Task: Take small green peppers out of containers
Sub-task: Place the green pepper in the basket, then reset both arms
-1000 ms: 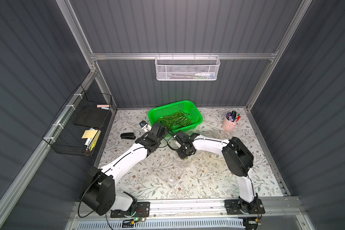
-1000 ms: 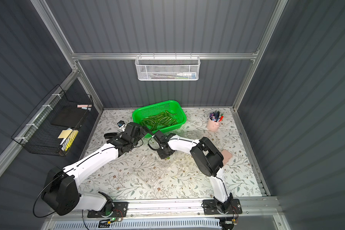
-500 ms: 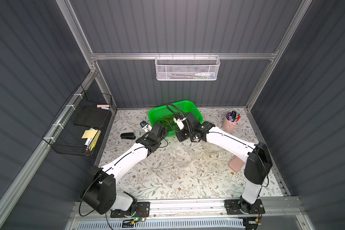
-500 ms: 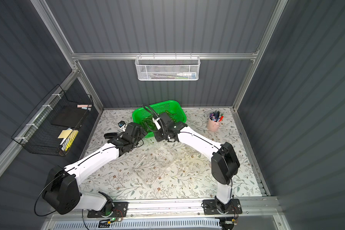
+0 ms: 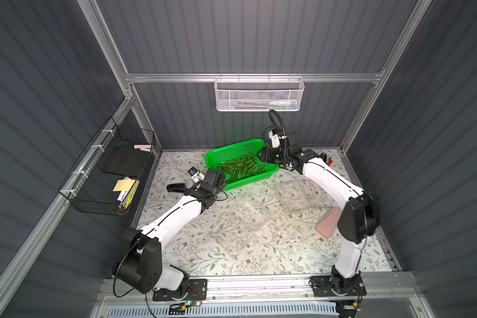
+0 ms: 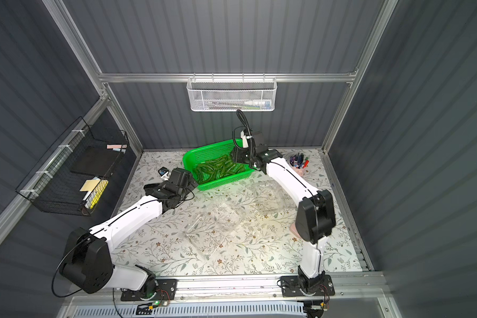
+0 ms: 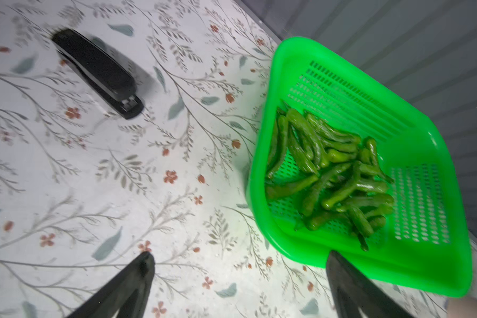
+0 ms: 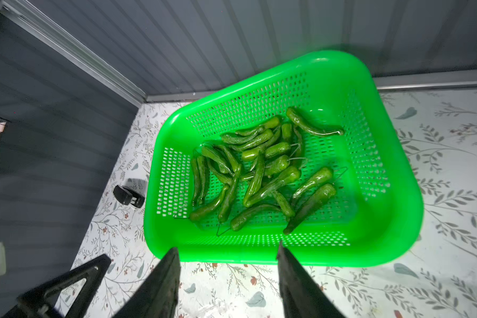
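Several small green peppers point(image 5: 241, 166) point(image 6: 218, 168) point(image 7: 331, 176) point(image 8: 259, 170) lie piled in a bright green perforated basket point(image 5: 212, 157) point(image 8: 328, 60) at the back of the table. Two clear clamshell containers point(image 5: 237, 228) point(image 5: 292, 192) lie open on the floral mat in both top views, and I see no pepper in either. My right gripper point(image 8: 227, 252) hovers over the basket's near rim at its right end, open, with nothing between its fingers. My left gripper point(image 7: 238, 256) is open low over the mat by the basket's front left corner, also holding nothing.
A black stapler point(image 5: 175, 187) point(image 7: 97, 71) lies left of the basket. A pink cup of pens point(image 6: 299, 163) stands at the back right, and a pink block point(image 5: 328, 225) lies by the right arm's elbow. A black wire rack point(image 5: 108, 170) hangs on the left wall.
My right gripper has swung from the middle of the mat, beside the left gripper, up and back to the basket's right end, and its jaws have opened. The left arm has stayed put.
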`<control>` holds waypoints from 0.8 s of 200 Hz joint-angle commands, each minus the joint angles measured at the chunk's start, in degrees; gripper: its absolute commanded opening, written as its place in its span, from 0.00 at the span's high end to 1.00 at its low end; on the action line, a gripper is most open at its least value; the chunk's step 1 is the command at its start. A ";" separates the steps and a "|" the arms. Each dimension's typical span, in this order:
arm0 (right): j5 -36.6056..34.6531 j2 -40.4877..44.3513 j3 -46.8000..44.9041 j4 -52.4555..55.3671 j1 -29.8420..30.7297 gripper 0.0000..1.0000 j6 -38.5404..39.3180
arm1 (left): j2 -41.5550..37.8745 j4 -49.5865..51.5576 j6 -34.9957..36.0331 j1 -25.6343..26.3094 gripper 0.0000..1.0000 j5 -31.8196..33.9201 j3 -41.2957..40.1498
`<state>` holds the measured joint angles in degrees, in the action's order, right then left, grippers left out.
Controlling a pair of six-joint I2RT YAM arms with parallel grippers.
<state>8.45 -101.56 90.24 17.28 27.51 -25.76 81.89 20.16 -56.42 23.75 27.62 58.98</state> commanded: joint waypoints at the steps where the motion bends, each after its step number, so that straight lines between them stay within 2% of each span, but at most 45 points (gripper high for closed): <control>1: -13.63 12.70 -17.60 -12.88 0.26 0.27 0.51 | -2.01 4.06 5.35 -0.89 0.01 12.13 2.01; 7: -18.53 15.84 -23.35 -16.50 0.12 0.21 2.19 | -2.17 4.32 6.13 -0.90 0.01 16.26 1.89; 8: -19.64 16.34 -24.27 -17.11 0.10 0.18 2.29 | -2.22 4.43 6.19 -0.94 0.01 16.96 1.86; 10: -21.64 17.30 -26.13 -18.27 0.09 0.06 2.93 | -2.18 4.51 6.33 -0.97 0.01 18.35 1.78; 13: -24.36 18.62 -28.75 -20.12 0.01 0.02 3.99 | -2.25 4.60 6.51 -1.05 0.01 20.27 1.68; 29: -36.82 24.33 -40.01 -27.37 -0.88 0.01 9.58 | -1.72 1.33 11.13 -1.55 0.01 28.89 0.13; 45: -45.37 27.55 -47.32 -32.82 -2.37 0.01 16.89 | 0.01 -6.06 18.32 -1.75 0.01 36.19 -2.66; 59: -48.11 27.96 -51.70 -35.60 -4.66 0.01 22.46 | 3.23 -11.85 23.28 -2.32 0.01 40.34 -3.73; 74: -48.88 26.19 -54.23 -36.11 -8.35 0.01 22.63 | 8.16 -14.57 25.83 -4.21 0.01 40.20 -3.12; 85: -48.38 24.40 -55.85 -37.02 -11.18 0.01 20.16 | 11.15 -21.91 30.25 -5.67 0.01 37.34 -4.08; 101: -45.17 21.14 -59.82 -44.87 -14.67 0.01 18.38 | 13.30 -39.68 41.97 -7.13 0.01 27.03 -9.29; 113: -42.52 18.06 -61.82 -53.06 -16.45 0.01 21.30 | 14.28 -50.10 46.84 -8.33 0.01 20.05 -12.65; 124: -40.60 17.53 -60.84 -52.25 -16.56 0.01 23.19 | 15.35 -58.49 51.80 -9.00 0.01 15.73 -15.37; 132: -38.37 17.31 -61.00 -53.15 -17.21 0.01 23.58 | 16.76 -62.38 54.46 -9.90 0.01 14.99 -16.30; 141: -34.30 15.00 -63.08 -60.18 -19.19 0.01 25.09 | 16.91 -62.11 54.65 -10.95 0.01 15.26 -16.24; 150: -32.41 12.76 -64.58 -66.51 -21.15 0.01 24.68 | 16.96 -68.34 57.31 -12.54 0.01 10.29 -18.59; 160: -29.72 13.82 -65.33 -64.89 -22.93 0.01 21.79 | 17.63 -74.50 58.38 -14.69 0.01 3.73 -20.92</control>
<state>-28.56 -87.09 27.16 -36.32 8.45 -3.55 99.22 -33.08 -7.40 12.40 44.66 41.45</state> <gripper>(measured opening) 0.990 0.990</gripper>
